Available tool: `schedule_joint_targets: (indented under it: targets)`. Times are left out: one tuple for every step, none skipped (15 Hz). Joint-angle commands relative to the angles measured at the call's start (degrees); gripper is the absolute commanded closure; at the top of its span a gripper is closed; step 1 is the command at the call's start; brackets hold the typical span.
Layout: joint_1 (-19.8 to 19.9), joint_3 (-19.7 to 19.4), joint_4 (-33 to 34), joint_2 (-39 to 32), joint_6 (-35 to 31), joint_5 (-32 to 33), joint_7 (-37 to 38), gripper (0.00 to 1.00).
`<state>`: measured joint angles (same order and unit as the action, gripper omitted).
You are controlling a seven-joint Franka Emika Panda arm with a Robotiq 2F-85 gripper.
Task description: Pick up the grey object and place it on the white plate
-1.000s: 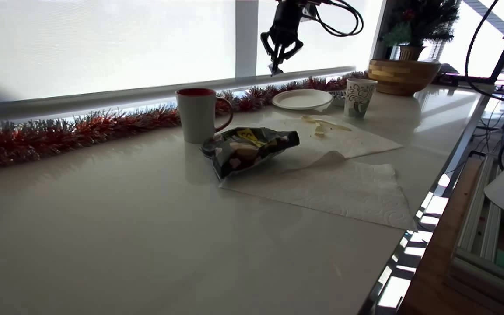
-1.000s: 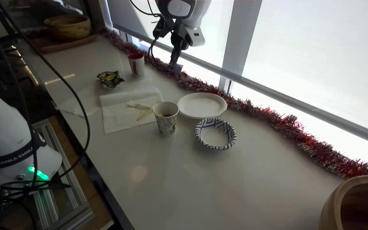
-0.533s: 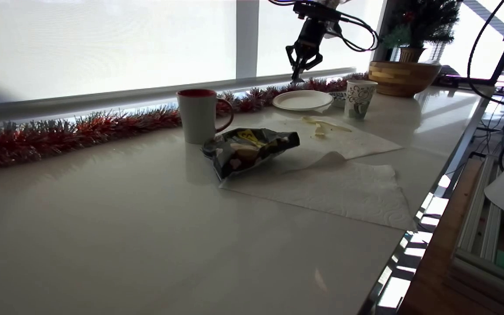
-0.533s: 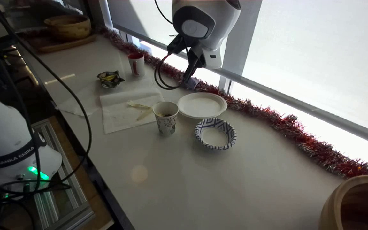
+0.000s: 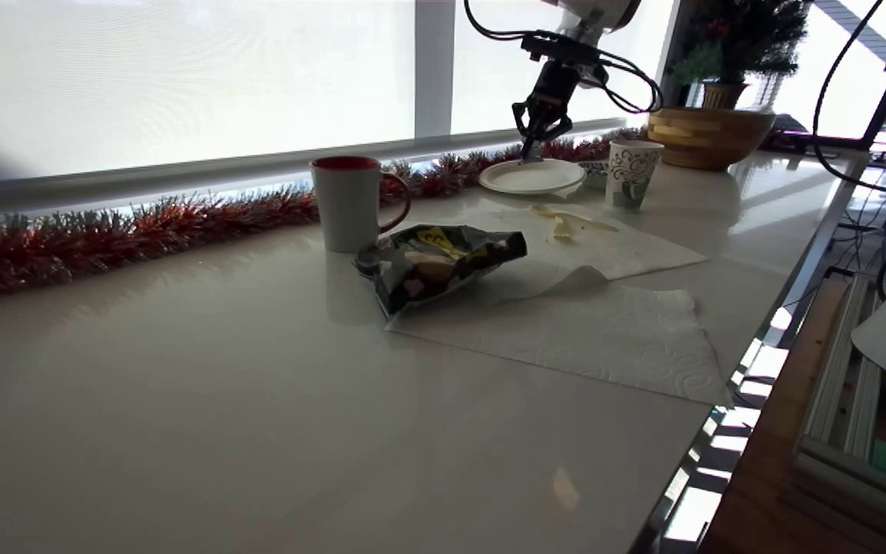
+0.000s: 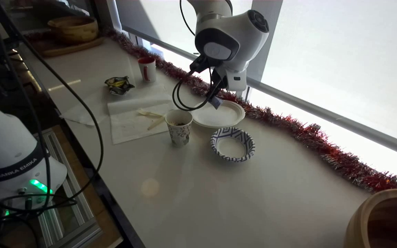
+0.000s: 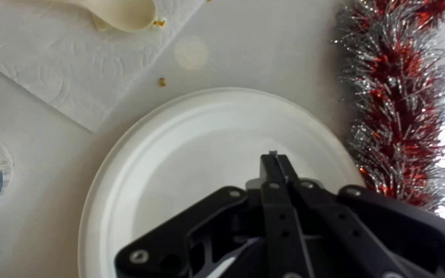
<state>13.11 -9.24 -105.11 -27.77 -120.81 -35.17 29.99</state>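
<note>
The tool has its two black fingers squeezed almost together. It pinches a small, thin grey thing at the tips. In the wrist view just a tiny bit of the grey thing peeks out between the fingers. The tool is above the white plate, closer to the side by the tinsel. The grey thing does not touch the plate.

The plate sits flat on the pale counter. The tinsel is red and silver and runs just beside the plate. In an exterior view, a paper cup stands upright near the plate, with some bits inside it. A bowl with blue and white lines sits close to the plate too. A pale fork lies on a white paper towel. Well apart from the plate, a shiny dark bag lies near a white mug that is red inside.
</note>
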Motion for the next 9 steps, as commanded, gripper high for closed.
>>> schedule_joint_targets:
  targets:
    - [1.95, -0.15, 2.87, -2.67, -0.71, -5.01, 1.08, 1.0]
    - [2.12, -0.39, 3.24, -3.17, -0.51, -5.45, 1.6, 1.0]
    - [2.16, -0.53, 3.88, -3.82, 0.14, -5.52, 1.94, 1.0]
    - [1.75, -0.8, 4.17, -4.47, 0.08, -4.69, 2.74, 1.0]
    - [1.68, -0.71, 4.77, -5.29, 0.36, -4.52, 3.34, 0.99]
    - [1.47, -0.63, 5.04, -5.99, 0.38, -4.27, 3.95, 0.99]
    - [1.38, -0.42, 5.29, -6.65, 0.62, -4.36, 4.32, 0.99]
    - [1.27, -0.32, 5.39, -7.12, 0.82, -4.27, 4.59, 0.99]
    - [1.23, -0.19, 5.59, -7.64, 0.99, -4.43, 5.03, 0.96]
